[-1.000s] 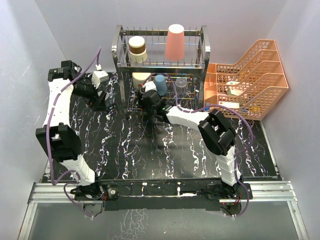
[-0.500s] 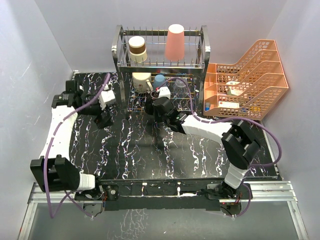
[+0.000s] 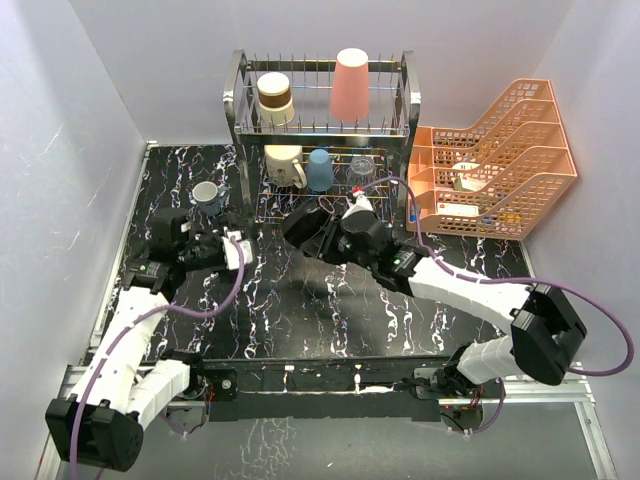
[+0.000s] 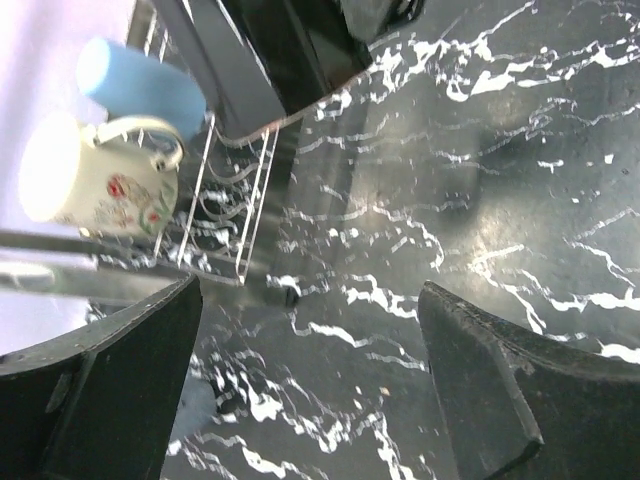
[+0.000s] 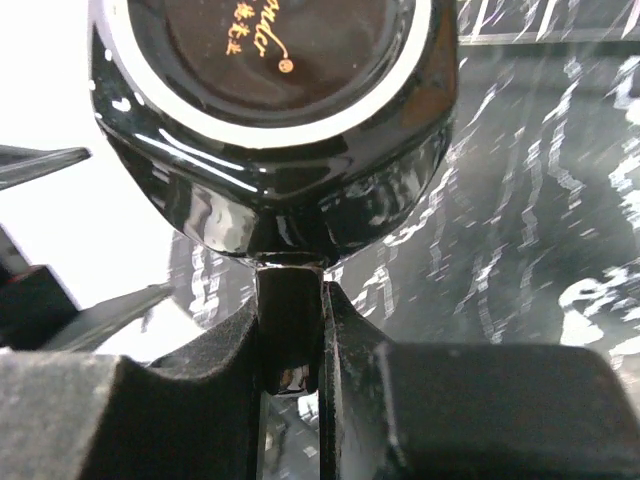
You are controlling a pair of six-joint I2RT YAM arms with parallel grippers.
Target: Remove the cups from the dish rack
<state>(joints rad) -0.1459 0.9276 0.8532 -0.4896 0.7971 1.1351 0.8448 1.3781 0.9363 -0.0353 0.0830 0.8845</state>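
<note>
The dish rack point(image 3: 240, 110) stands at the back centre. Its top tier holds the brown-and-cream cup point(image 3: 273, 97) and the salmon tumbler point(image 3: 350, 85). Its lower tier holds the cream mug point(image 3: 283, 165), the blue cup point(image 3: 320, 170) and the clear glass point(image 3: 362, 168). My right gripper point(image 3: 325, 238) is shut on the handle of the black mug point(image 3: 303, 232), just in front of the rack; the right wrist view shows the mug point(image 5: 270, 120) above the closed gripper point(image 5: 290, 330). My left gripper point(image 3: 240, 250) is open and empty point(image 4: 310, 380). A small pale cup point(image 3: 206, 193) stands on the table to the rack's left.
Stacked orange mesh trays point(image 3: 500, 160) stand at the back right, close to the rack. The left wrist view shows the cream mug point(image 4: 90, 190), the blue cup point(image 4: 140, 85) and the rack's wire base point(image 4: 240, 200). Pale grey walls close in on both sides.
My right gripper has drawn the black mug out of the rack's lower tier toward the front. My left arm has pulled back toward the near side, away from the small pale cup.
</note>
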